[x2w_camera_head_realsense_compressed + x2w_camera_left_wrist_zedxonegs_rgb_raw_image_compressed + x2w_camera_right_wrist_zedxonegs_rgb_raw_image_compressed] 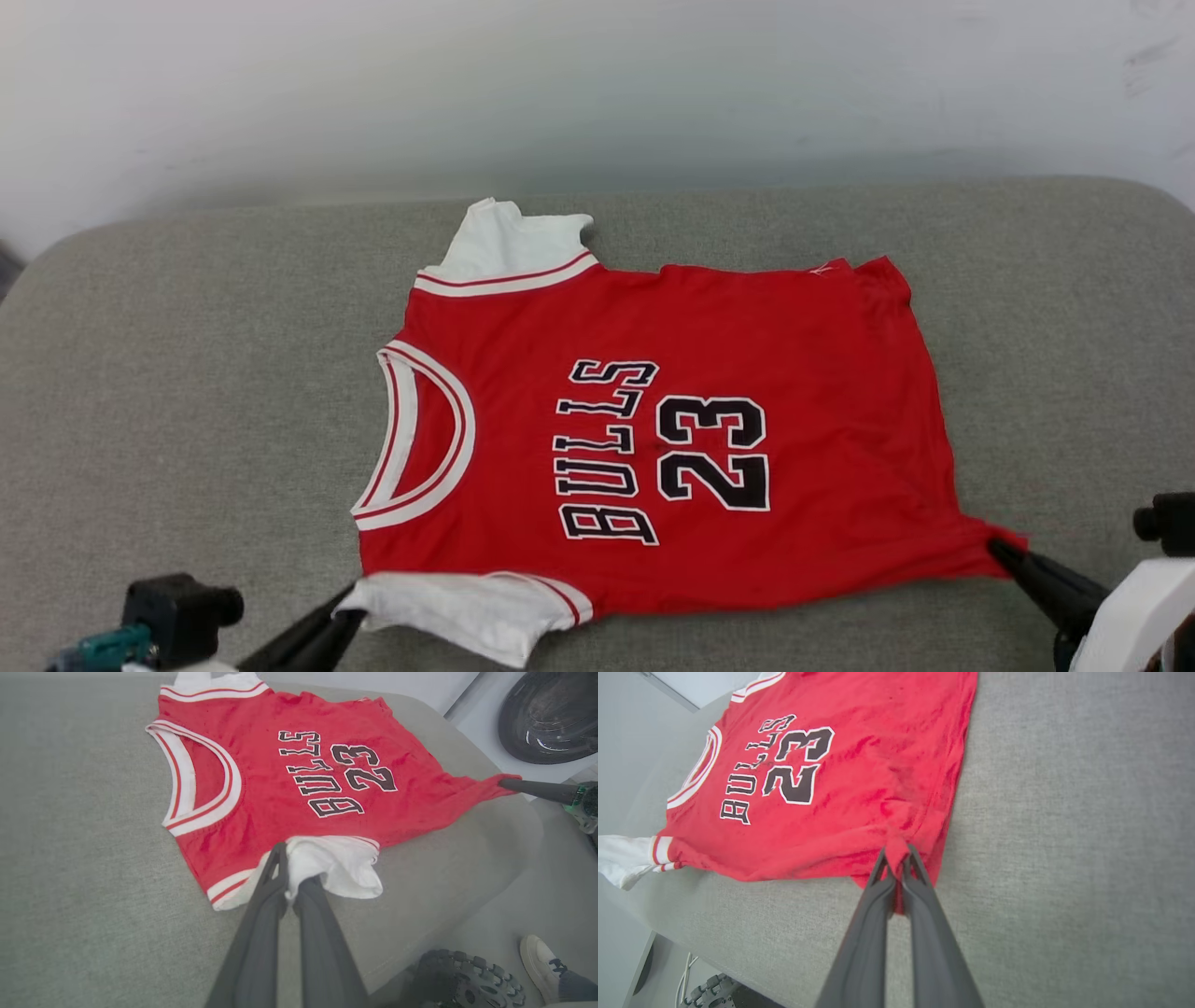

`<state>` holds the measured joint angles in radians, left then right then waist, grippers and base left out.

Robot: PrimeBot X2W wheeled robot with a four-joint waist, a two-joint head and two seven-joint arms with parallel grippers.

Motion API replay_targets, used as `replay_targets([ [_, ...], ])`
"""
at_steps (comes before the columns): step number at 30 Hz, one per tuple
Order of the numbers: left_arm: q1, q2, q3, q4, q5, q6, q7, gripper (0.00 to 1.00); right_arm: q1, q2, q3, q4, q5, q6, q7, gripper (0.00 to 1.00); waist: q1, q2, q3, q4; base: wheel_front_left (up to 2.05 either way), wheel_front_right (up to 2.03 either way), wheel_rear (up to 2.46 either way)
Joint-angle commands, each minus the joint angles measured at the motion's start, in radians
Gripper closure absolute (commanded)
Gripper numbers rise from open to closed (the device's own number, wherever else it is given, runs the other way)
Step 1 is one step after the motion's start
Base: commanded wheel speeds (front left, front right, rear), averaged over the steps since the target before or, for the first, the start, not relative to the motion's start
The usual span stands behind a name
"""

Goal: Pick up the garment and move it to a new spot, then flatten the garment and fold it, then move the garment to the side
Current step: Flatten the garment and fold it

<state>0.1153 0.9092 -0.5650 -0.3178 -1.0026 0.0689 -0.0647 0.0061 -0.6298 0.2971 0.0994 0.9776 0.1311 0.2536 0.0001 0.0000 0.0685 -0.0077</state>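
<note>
The garment (747,317) is a red jersey with white sleeves and black "BULLS 23" lettering. It lies face up and spread out on a grey cushion (187,392), collar to the left. My left gripper (347,605) is shut on the near white sleeve (336,863), seen close in the left wrist view with its fingers (275,877) pinching the cloth. My right gripper (1001,549) is shut on the near bottom corner of the hem (896,847), which is drawn into a point. The garment (859,756) stretches away from that grip.
A pale wall (597,84) rises behind the cushion. Off the cushion's near edge, the left wrist view shows a dark wheel (462,975), a person's shoe (542,961) and a dark round object (551,714) on the floor.
</note>
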Motion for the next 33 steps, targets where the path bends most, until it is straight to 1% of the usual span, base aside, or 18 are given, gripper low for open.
replay_targets([
  [1, -0.034, -0.005, 0.015, -0.004, 0.014, -0.006, -0.012, 1.0, -0.027, 0.008, -0.014, -0.012, 0.005, -0.001, 0.006, 1.0, -0.0001, 0.0, 0.025, -0.003, 0.0, 0.0, 0.0],
  [8, -0.209, -0.045, 0.051, 0.037, 0.066, -0.01, -0.014, 1.0, -0.128, 0.044, -0.059, -0.013, -0.05, -0.001, 0.057, 1.0, -0.0001, 0.0, 0.116, -0.01, 0.0, 0.0, 0.0],
  [15, -0.376, -0.111, 0.054, 0.17, 0.077, -0.022, 0.016, 1.0, -0.252, 0.09, -0.074, 0.042, -0.129, -0.001, 0.109, 1.0, -0.0001, 0.0, 0.201, -0.02, 0.0, 0.0, 0.0],
  [20, -0.468, -0.144, 0.022, 0.286, 0.108, -0.026, 0.065, 1.0, -0.322, 0.111, -0.052, 0.086, -0.172, -0.001, 0.146, 1.0, -0.0001, 0.0, 0.242, -0.025, 0.0, 0.0, 0.0],
  [27, -0.534, -0.207, -0.004, 0.442, 0.12, -0.025, 0.077, 1.0, -0.39, 0.129, -0.009, 0.147, -0.216, -0.001, 0.143, 1.0, -0.0001, 0.0, 0.261, -0.026, 0.0, 0.0, 0.0],
  [28, -0.54, -0.218, -0.008, 0.462, 0.12, -0.025, 0.076, 0.71, -0.395, 0.129, -0.002, 0.156, -0.224, -0.001, 0.141, 1.0, -0.0001, 0.0, 0.259, -0.024, 0.0, 0.0, 0.0],
  [29, -0.546, -0.229, -0.009, 0.485, 0.122, -0.023, 0.068, 0.21, -0.397, 0.13, 0.003, 0.166, -0.229, -0.001, 0.138, 1.0, -0.0001, 0.0, 0.255, -0.022, 0.0, 0.0, 0.0],
  [30, -0.546, -0.229, -0.009, 0.485, 0.122, -0.023, 0.068, 0.21, -0.397, 0.13, 0.003, 0.166, -0.229, -0.001, 0.138, 1.0, -0.0001, 0.0, 0.255, -0.022, 0.0, 0.0, 0.0],
  [31, -0.55, -0.241, -0.011, 0.505, 0.121, -0.021, 0.062, 0.0, -0.4, 0.131, 0.006, 0.175, -0.239, -0.001, 0.13, 0.66, -0.0001, 0.0, 0.25, -0.02, 0.0, 0.0, 0.0],
  [32, -0.553, -0.253, -0.012, 0.524, 0.12, -0.023, 0.054, 0.0, -0.403, 0.136, 0.005, 0.185, -0.244, -0.001, 0.12, 0.2, -0.0001, 0.0, 0.244, -0.019, 0.0, 0.0, 0.0],
  [33, -0.555, -0.263, -0.01, 0.542, 0.116, -0.024, 0.044, 0.0, -0.404, 0.141, 0.004, 0.194, -0.249, -0.001, 0.113, 0.0, -0.0001, 0.0, 0.238, -0.018, 0.0, 0.0, 0.0],
])
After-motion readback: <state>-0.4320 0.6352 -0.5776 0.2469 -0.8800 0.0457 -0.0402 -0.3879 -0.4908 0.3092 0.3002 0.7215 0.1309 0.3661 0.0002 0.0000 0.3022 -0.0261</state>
